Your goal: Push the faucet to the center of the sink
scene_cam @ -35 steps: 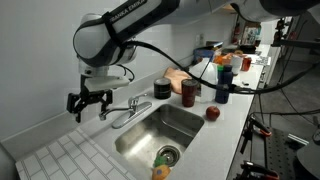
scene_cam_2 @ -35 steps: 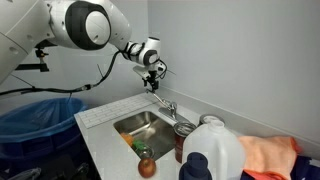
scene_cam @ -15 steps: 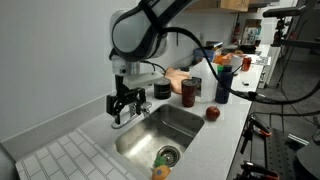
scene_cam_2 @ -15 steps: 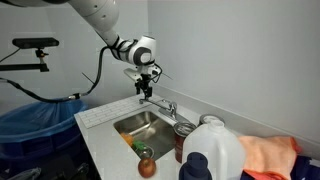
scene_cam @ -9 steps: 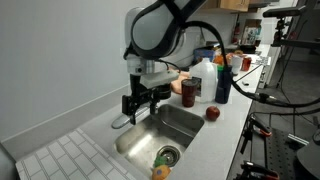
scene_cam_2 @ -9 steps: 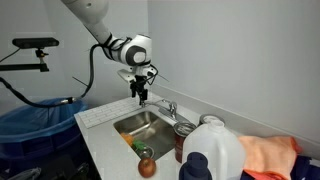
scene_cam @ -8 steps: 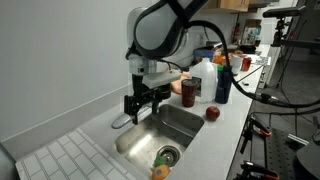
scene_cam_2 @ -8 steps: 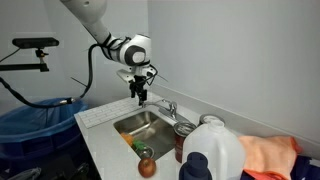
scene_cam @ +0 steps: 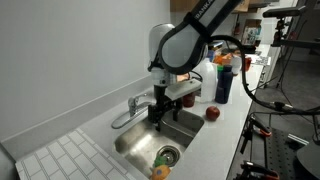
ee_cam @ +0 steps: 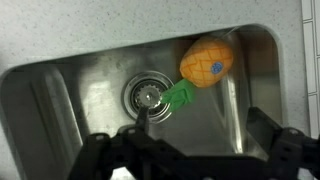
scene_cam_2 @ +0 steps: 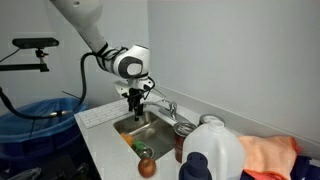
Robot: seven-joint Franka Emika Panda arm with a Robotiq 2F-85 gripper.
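Gripper (scene_cam: pixel 160 113) has moved past faucet (scene_cam: pixel 128 107) over sink (scene_cam: pixel 136 141).

The end effector (scene_cam: pixel 160 109) has swung from above the tiled drainboard (scene_cam: pixel 60 155), past the faucet (scene_cam: pixel 131 105), and now hangs low over the sink (scene_cam: pixel 187 130). The arm (scene_cam: pixel 185 45) has followed, its bulky joint shifting across the surface towards the sink's far end. In an exterior view the end effector (scene_cam_2: pixel 135 100) has dropped away from the wall.
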